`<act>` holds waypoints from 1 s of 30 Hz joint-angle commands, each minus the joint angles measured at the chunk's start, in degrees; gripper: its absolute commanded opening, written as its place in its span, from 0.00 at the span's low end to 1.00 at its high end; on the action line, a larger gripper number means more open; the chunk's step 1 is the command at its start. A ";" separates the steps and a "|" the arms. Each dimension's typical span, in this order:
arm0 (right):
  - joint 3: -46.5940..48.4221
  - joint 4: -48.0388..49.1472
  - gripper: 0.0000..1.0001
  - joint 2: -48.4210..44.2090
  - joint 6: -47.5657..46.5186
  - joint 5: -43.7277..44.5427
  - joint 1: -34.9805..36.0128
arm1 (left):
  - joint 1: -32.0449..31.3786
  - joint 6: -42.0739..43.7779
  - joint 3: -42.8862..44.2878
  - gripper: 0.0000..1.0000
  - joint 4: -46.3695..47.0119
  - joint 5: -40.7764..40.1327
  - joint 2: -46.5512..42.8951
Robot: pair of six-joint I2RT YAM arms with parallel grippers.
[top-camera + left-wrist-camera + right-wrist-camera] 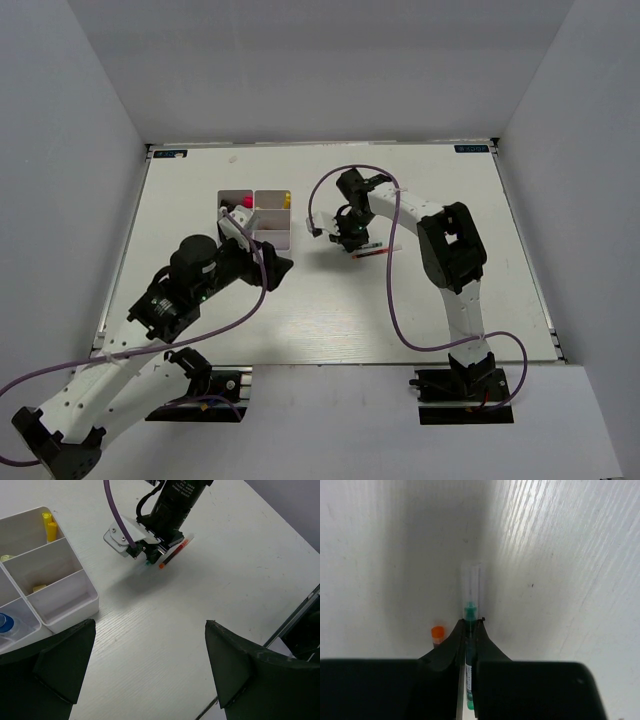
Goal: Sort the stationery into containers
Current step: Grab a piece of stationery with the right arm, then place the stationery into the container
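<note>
My right gripper (471, 622) is shut on a thin green pen (469, 611) with a clear cap, held low over the table. The top view shows this gripper (345, 238) right of the box. A red pen with an orange end (437, 633) lies just beside it on the table, also seen from above (376, 250) and in the left wrist view (175, 552). The white six-cell box (272, 236) holds yellow markers (49, 525) in a far cell. My left gripper (150, 625) is open and empty, hovering near the box's front corner (272, 266).
The box (60, 592) also holds a pink item (240, 203), a small yellow piece (39, 587) and a blue-capped item (5, 622). A purple cable (390, 290) loops from the right arm. Grey walls enclose the white table (330, 320).
</note>
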 commanded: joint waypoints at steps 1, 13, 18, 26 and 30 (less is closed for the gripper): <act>1.13 1.87 0.00 -4.66 4.26 -6.92 0.12 | 0.38 0.43 -0.61 1.00 1.50 0.77 -2.93; 8.87 10.22 0.00 -12.76 18.66 -29.43 3.98 | 0.38 2.10 -5.01 1.00 8.62 5.43 -14.53; 10.53 21.38 0.00 -11.19 29.47 -36.89 5.21 | 0.38 2.72 -6.05 1.00 10.46 9.47 -15.77; 18.36 29.03 0.00 -3.80 43.89 -43.15 7.85 | 0.38 3.33 -6.59 1.00 11.61 11.86 -16.30; 18.36 37.27 0.00 -1.34 51.09 -45.08 8.55 | 0.38 3.86 -6.59 1.00 11.61 12.38 -16.30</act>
